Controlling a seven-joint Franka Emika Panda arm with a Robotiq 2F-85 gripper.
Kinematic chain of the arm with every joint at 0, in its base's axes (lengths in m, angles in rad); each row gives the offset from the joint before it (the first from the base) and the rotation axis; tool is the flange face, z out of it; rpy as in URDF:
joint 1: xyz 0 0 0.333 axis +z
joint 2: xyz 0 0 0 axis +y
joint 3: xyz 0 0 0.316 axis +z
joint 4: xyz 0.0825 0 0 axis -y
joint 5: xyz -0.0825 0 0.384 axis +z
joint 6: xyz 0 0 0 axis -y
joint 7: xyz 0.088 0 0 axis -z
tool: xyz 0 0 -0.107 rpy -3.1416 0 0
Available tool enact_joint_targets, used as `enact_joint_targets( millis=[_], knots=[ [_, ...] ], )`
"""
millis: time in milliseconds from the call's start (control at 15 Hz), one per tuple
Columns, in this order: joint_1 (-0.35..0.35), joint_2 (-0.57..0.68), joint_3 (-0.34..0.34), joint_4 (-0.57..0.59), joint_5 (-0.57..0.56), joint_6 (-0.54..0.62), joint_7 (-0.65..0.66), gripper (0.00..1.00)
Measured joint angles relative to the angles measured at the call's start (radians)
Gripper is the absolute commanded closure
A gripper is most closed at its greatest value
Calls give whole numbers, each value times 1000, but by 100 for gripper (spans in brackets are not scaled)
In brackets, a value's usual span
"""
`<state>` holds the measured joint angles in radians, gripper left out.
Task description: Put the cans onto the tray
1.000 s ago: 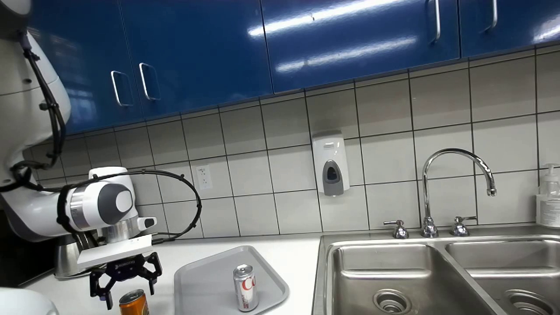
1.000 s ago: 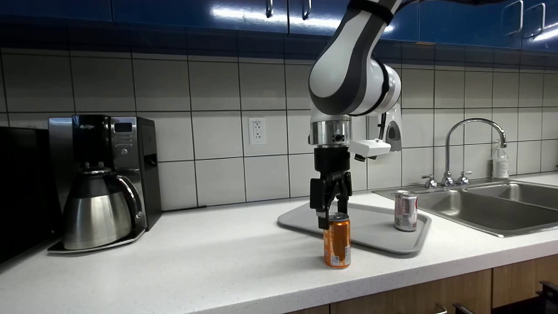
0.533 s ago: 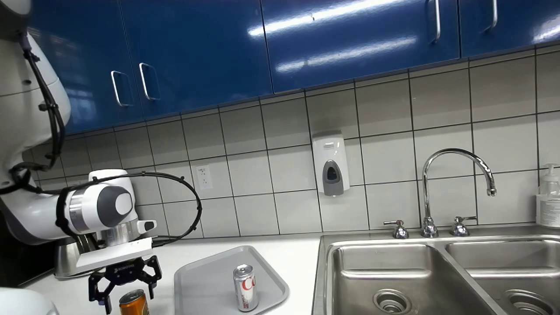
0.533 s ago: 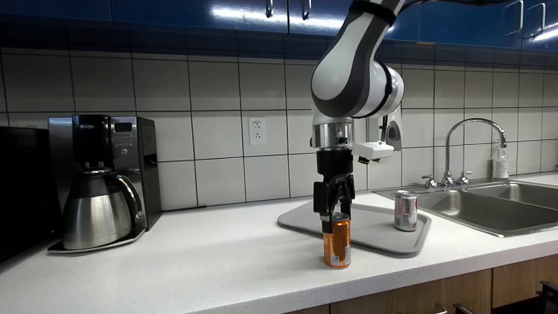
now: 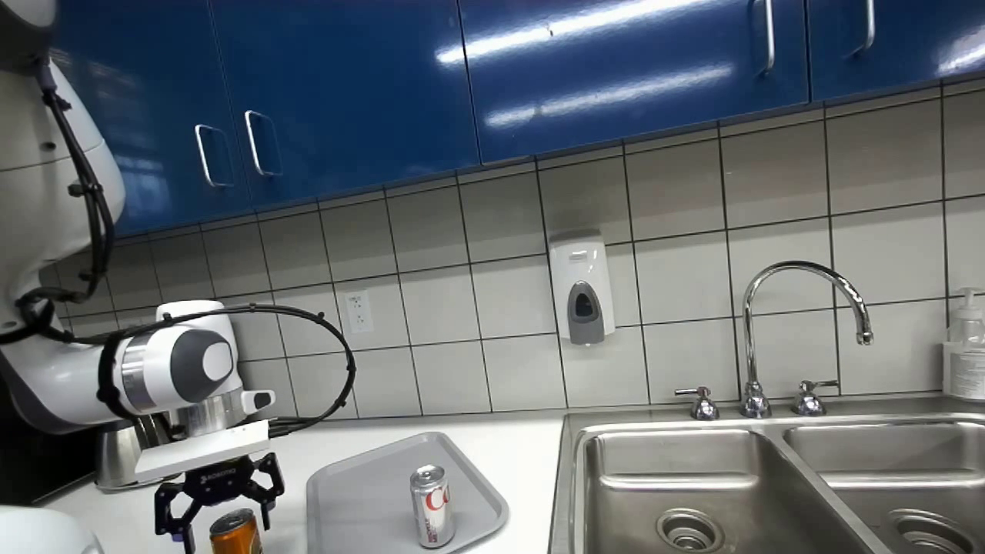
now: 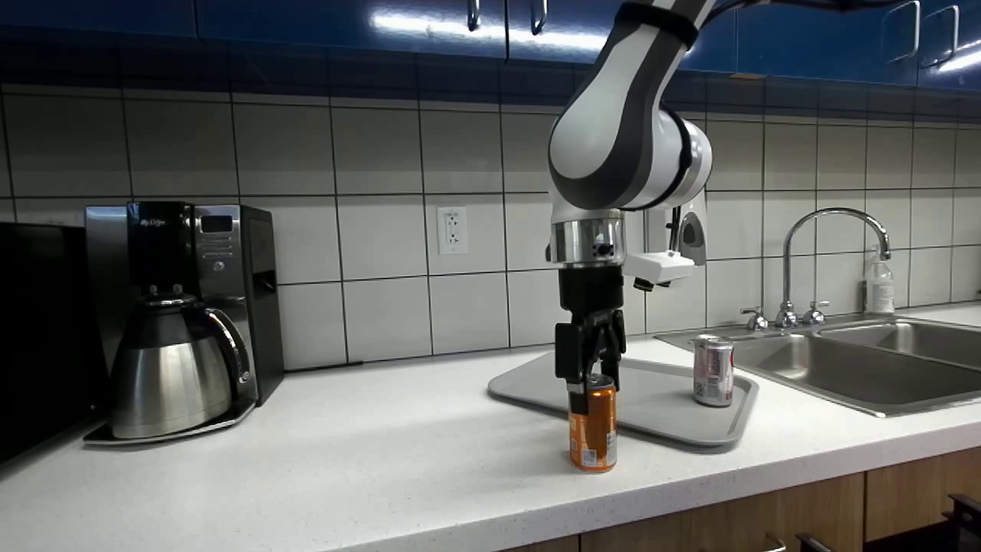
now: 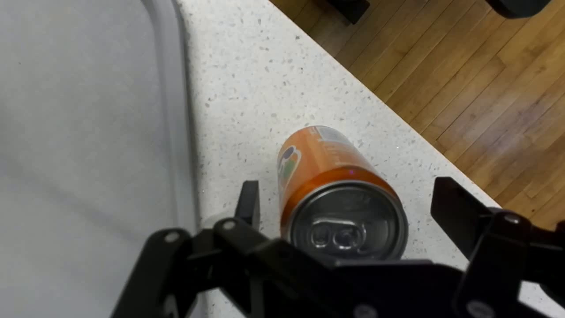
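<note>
White counter (image 6: 368, 468) stretches below me, a double steel sink (image 5: 813, 481) set into it with a round drain (image 5: 690, 531) in each basin. Near the sink lies the light-grey tray (image 5: 362, 492). Well apart, a coffee maker (image 6: 262, 330) has its steel pot (image 6: 172, 387) seated on its base. My pincer (image 7: 351, 207) is spread, its fingers (image 7: 457, 214) on either side of the orange can (image 7: 326, 154) (I see counter showing through both gaps in the wrist view). That can stands upright on the counter just beside the tray, whose low rim rises between can and tray floor. The silver-grey can (image 5: 432, 508) stands upright on the tray, red lettering on its side.
</note>
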<state>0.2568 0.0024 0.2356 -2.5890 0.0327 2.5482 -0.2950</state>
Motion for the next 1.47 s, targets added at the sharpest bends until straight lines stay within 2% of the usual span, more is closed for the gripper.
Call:
enact_joint_targets(
  millis=[133, 400, 1467],
  knots=[
    [0, 2, 0, 0, 2, 0, -4, 29],
    [-1, 4, -1, 0, 24, 0, -30, 61],
    [-5, -2, -12, 40, 38, 2, -52, 62]
  ],
)
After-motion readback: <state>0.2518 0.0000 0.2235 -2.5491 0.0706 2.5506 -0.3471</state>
